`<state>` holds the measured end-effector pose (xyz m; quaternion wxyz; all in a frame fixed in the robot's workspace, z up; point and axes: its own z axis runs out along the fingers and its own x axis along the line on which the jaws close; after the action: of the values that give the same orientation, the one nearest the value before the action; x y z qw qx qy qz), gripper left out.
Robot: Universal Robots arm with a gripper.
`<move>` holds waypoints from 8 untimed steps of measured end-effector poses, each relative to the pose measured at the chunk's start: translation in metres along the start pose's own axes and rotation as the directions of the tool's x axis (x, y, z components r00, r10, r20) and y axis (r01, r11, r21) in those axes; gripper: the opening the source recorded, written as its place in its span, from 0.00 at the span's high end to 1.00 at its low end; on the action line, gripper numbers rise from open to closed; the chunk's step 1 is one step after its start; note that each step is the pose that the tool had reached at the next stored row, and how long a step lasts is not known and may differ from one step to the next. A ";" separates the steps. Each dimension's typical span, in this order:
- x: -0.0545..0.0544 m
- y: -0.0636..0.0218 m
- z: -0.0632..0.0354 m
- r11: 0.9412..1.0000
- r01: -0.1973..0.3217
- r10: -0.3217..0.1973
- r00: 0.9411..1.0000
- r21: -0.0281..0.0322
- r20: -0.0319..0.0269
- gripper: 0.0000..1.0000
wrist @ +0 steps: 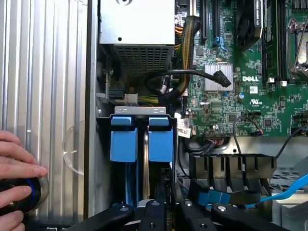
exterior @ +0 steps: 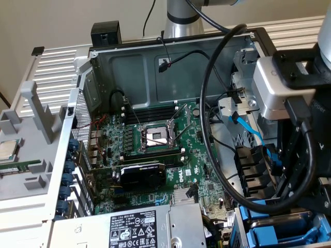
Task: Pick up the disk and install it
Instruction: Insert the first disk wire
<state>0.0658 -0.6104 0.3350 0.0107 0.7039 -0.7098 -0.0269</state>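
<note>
Open grey metal computer case point(exterior: 129, 67), side panel off, green motherboard point(exterior: 155, 139) exposed. Large grey power-supply box with a black-and-white label point(exterior: 129, 227) sits at the near edge in the exterior view.

Robot arm comes in from the exterior view's right. Its black gripper point(wrist: 155, 204) is down at the drive bay in the case corner, just beside the power supply.

The disk point(wrist: 146, 163), a flat silver metal drive, is seen edge-on in the wrist view as a thin bright strip standing upright in the bay. Blue plastic frame point(wrist: 160, 142) flanks it on both sides, with a silver bar across the top.

Gripper fingers nearly together, with only a narrow gap, and they are to the right of the disk's thin edge in the wrist view. The fingers are partly hidden by the black linkage.

Light blue cable point(wrist: 288, 190) trails past a black slotted bracket point(wrist: 231, 166) nearby.

A person's hand point(wrist: 14, 168) rests on a black round button with a blue ring point(wrist: 21, 192), outside the case on ribbed metal.

Small square silver processor chip point(exterior: 8, 150) lies on a grey tray at the exterior view's left, well apart from the gripper.
</note>
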 end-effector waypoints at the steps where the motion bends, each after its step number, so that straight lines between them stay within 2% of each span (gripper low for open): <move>1: 0.000 0.0000 0.0002 1.000 0.000 0.000 1.000 0.000 0.000 0.83; 8: 0.000 -0.0001 0.0013 1.000 -0.001 0.001 1.000 0.001 0.000 0.83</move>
<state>0.0657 -0.6105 0.3337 0.0105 0.7036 -0.7100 -0.0267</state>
